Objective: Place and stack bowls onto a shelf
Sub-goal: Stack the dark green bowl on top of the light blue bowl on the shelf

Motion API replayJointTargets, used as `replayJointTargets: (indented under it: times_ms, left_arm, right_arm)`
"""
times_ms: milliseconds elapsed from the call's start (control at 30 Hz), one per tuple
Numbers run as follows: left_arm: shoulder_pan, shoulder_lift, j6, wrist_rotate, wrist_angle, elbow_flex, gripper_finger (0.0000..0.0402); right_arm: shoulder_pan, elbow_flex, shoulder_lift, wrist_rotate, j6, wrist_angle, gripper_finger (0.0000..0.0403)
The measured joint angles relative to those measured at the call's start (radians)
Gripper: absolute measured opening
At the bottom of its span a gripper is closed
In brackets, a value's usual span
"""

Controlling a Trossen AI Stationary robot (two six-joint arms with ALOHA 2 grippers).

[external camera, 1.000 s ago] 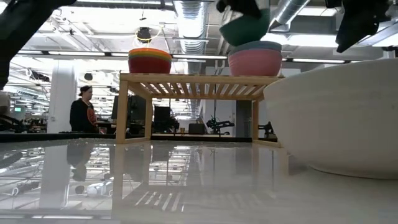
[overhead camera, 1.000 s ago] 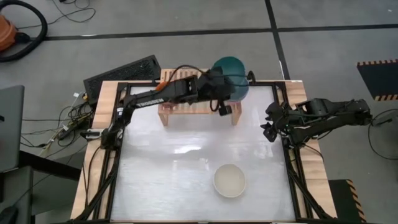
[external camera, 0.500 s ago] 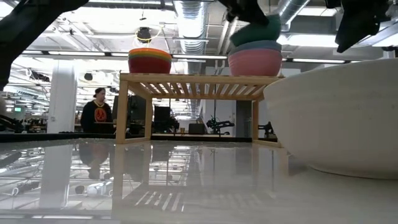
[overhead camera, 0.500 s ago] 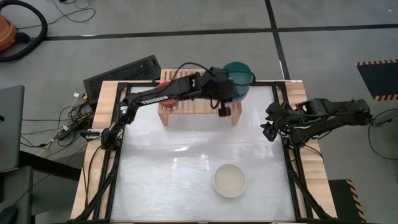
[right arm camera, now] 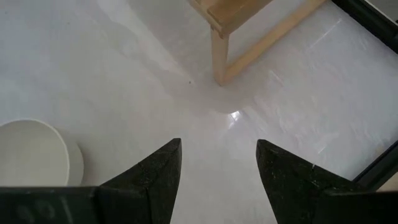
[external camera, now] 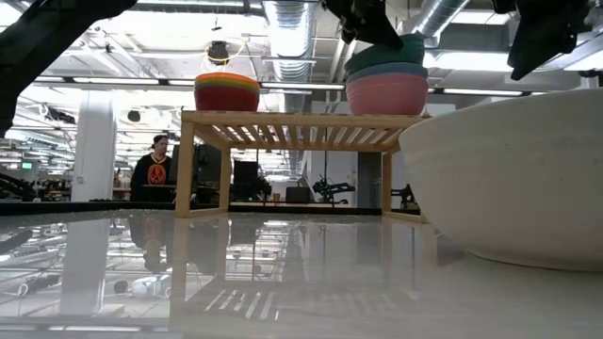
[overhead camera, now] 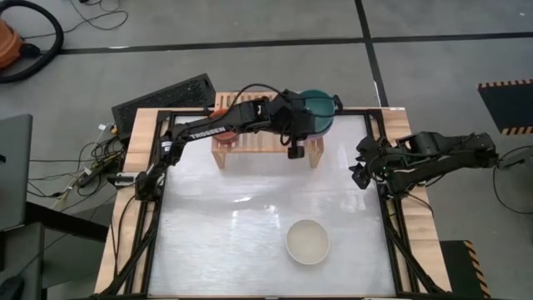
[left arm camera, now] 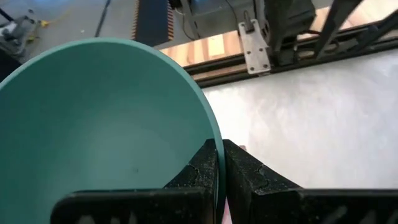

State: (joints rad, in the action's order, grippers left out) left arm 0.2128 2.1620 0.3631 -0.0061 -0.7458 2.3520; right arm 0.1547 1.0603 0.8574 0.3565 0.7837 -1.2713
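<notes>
- High view: we've got the left gripper reaching over the right end of the shelf, pinching the rim of the teal bowl. Holding it by the rim makes sense, since that keeps the underside free to drop into the stack. The cream bowl sits alone on the table, well apart from the shelf, so we'd guess it's next. The right gripper waits at the table's right edge.
- Low view: the teal bowl looks nested in the blue bowl, which sits in the pink bowl on the shelf. The small stack is at the other end, sizes kept apart so they nest. A person stands far behind.
- Left wrist view: the fingers are nearly closed, clamped either side of the teal bowl's rim. We'd say letting go is what's left here.
- Right wrist view: jaws spread wide with nothing between them, over bare table, the cream bowl and a shelf leg in sight.
</notes>
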Motion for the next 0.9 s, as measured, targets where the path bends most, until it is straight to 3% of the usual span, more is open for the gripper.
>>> replayJointTargets:
  times_ms: [200, 500, 700, 900]
  left_arm:
    - [0.008, 0.0, 0.021, 0.02, -0.032, 0.0, 0.0012]
    - [0.009, 0.0, 0.096, -0.013, 0.005, 0.0, 0.0096]
    - [0.005, -0.001, 0.111, -0.139, 0.054, 0.0, 0.0147]
    - [-0.033, -0.032, 0.086, -0.216, 0.11, 0.0, 0.0158]
  right_arm:
    - [0.0, 0.0, 0.0, 0.001, -0.004, 0.0, 0.0234]
    - [0.0, 0.0, 0.0, 0.001, -0.006, 0.0, 0.0234]
    - [0.0, 0.0, 0.0, 0.001, -0.006, -0.001, 0.0234]
    - [0.0, 0.0, 0.0, 0.001, -0.024, -0.002, 0.0234]
